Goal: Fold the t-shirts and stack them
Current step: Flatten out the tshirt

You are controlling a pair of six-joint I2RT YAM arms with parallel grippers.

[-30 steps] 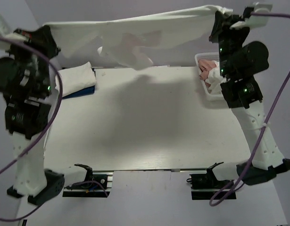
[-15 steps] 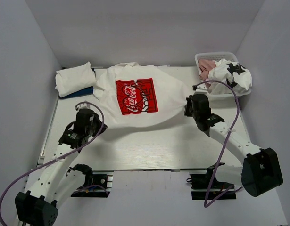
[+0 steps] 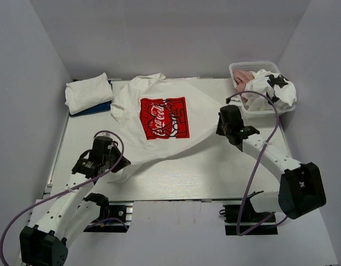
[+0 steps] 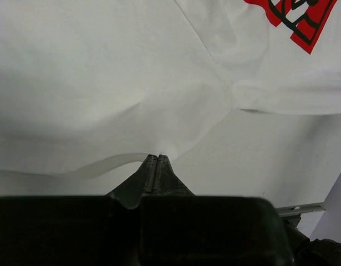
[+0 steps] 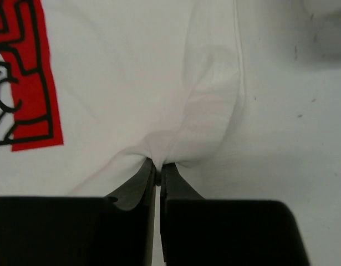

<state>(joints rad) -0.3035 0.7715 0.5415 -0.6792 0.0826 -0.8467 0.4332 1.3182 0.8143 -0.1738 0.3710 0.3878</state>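
White table (image 3: 214,172), laundry laid out.
A red-print white tee (image 3: 159,100) spreads mid-table; a folded white tee (image 3: 88,92) tops a blue tee (image 3: 98,108) far left, lattice basket (image 3: 237,67) far right.

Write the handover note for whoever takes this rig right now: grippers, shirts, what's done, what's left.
Left gripper: shut on the near left sleeve of the red-print t-shirt.
Right gripper: shut on that shirt's right edge.
The red-print t-shirt is spread print-up across the table, wrinkled and not yet folded.
Done: a folded white t-shirt sits on a blue one at the far left corner.
Waiting: the black-patched white t-shirt and a pink one, both crumpled in the basket at far right.
Left: fold and stack the print shirt, then the two from the basket.
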